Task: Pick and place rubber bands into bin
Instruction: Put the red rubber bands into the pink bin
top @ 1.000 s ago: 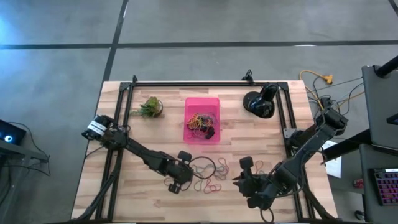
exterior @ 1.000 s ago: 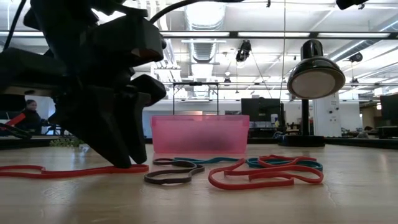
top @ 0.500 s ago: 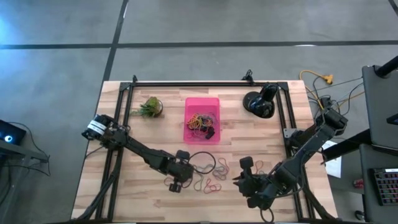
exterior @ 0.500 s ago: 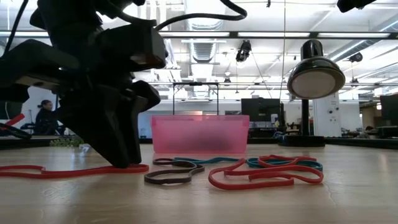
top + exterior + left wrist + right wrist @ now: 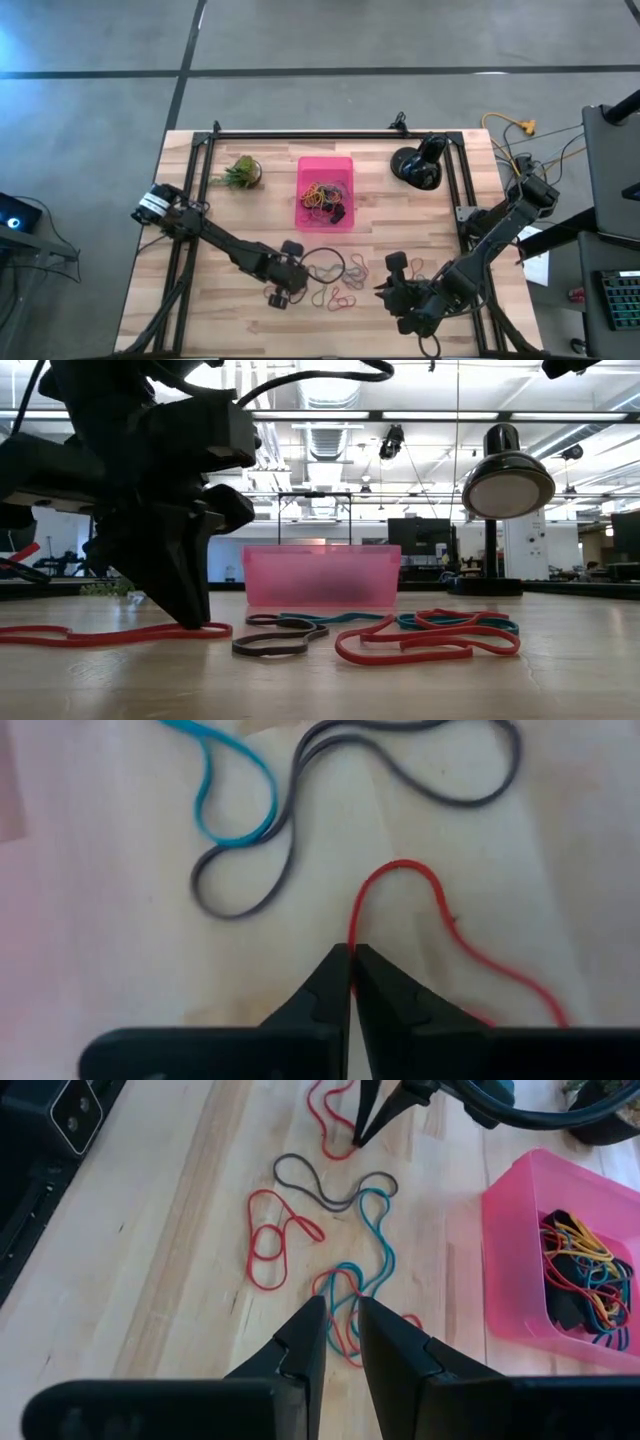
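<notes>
On the pale wooden bench point(image 5: 200, 310), near its front edge, a thin red rubber band point(image 5: 440, 935) lies flat with one end of its loop pinched between the closed tips of the left pincer point(image 5: 352, 956). In the low view this same red loop point(image 5: 100, 632) trails along the wood from under the left pincer point(image 5: 190, 622), whose tips meet the bench surface. Just beside it lie a dark grey rubber band point(image 5: 330, 800) and a blue rubber band point(image 5: 235, 790), the two crossing each other. More loose red bands point(image 5: 272, 1240) sprawl nearby, with another red and blue tangle point(image 5: 350, 1295) between them and the bin.

The bright pink translucent rectangular plastic bin point(image 5: 326, 192) stands farther back at the middle of the bench, apart from the loose bands, and holds a heap of orange, yellow, blue and black rubber bands point(image 5: 580, 1270).

The right pincer point(image 5: 338, 1320) hovers over the front right part of the bench, its fingers slightly parted and holding nothing.

A small green leafy plant point(image 5: 240, 172) stands left of the bin, and a black lamp point(image 5: 418, 165) stands to its right.
</notes>
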